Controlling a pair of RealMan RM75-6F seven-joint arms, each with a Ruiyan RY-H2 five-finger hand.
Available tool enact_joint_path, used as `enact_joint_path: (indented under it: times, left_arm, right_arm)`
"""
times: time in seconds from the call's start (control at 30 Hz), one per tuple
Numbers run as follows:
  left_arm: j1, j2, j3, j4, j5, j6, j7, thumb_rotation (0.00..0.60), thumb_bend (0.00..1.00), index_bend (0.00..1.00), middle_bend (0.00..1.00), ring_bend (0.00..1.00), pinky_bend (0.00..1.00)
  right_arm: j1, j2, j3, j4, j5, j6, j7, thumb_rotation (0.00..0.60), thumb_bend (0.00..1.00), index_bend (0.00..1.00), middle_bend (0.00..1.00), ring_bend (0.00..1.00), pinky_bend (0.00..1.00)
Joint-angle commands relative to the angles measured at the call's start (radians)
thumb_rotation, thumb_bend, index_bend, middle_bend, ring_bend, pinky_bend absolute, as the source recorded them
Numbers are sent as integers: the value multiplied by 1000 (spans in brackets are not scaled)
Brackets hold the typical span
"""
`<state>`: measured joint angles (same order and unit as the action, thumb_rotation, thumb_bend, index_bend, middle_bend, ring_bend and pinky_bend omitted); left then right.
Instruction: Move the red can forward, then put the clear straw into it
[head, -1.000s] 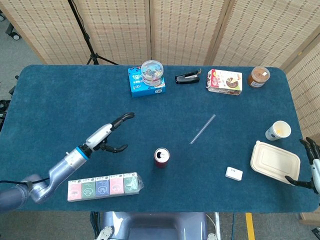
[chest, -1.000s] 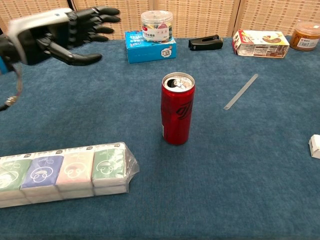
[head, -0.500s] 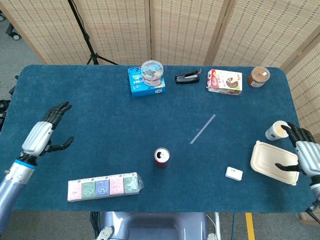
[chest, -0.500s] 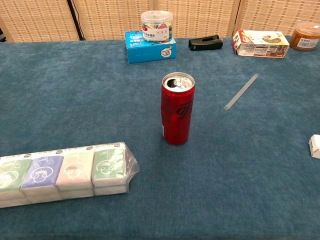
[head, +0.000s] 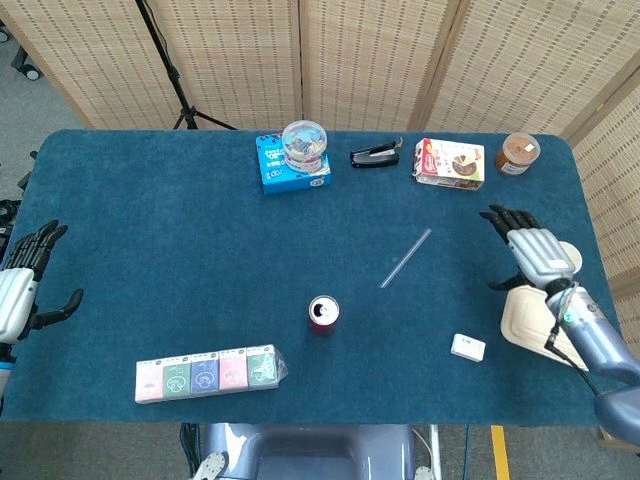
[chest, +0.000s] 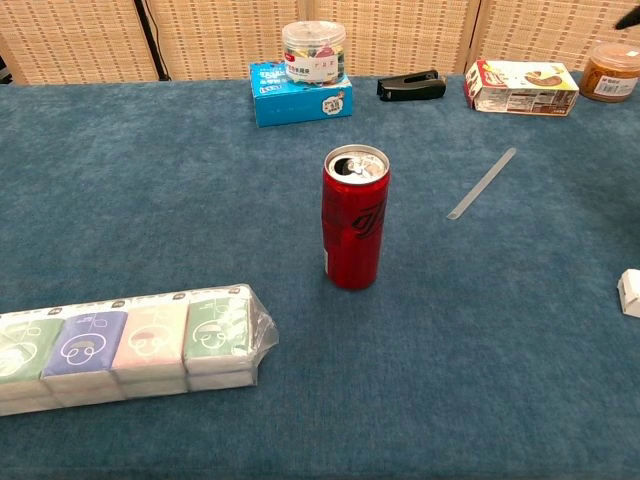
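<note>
**A:** What has changed in the last second?

**B:** The left hand (head: 18, 290) has drawn back from beside the red can (head: 323, 314) to the left edge of the table (head: 150, 220), where it hovers with fingers spread and nothing held. Meanwhile the right hand (head: 535, 255) has come in from the right edge, over the pale lidded container (head: 535, 325), fingers apart and empty.

**A:** And the can and straw?

**B:** Neither has moved. The can stands upright, mouth open, near the front middle of the table, with the pack of tissues (head: 205, 372) to its left. The clear straw (head: 405, 258) lies flat on the cloth, diagonally, behind and to the right of the can, apart from it.

**A:** What does that mean for the task?

**B:** Judging by the layout, no step has been completed: the can looks unshifted and the straw untouched. The swap of arms suggests the right hand takes over, being nearer the straw than the left is to either object.
</note>
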<state>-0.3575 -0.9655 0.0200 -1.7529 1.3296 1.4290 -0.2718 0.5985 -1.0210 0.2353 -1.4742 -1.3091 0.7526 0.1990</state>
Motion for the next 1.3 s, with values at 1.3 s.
enact_joint_path:
  times: [1.3]
  left_arm:
    - [39,-16,-96,-4,-10,-126,79,600,359,0,0,0,0]
  right_arm:
    - [396,-619,-54,605,-108,-144,-24,600,0,0,0,0,0]
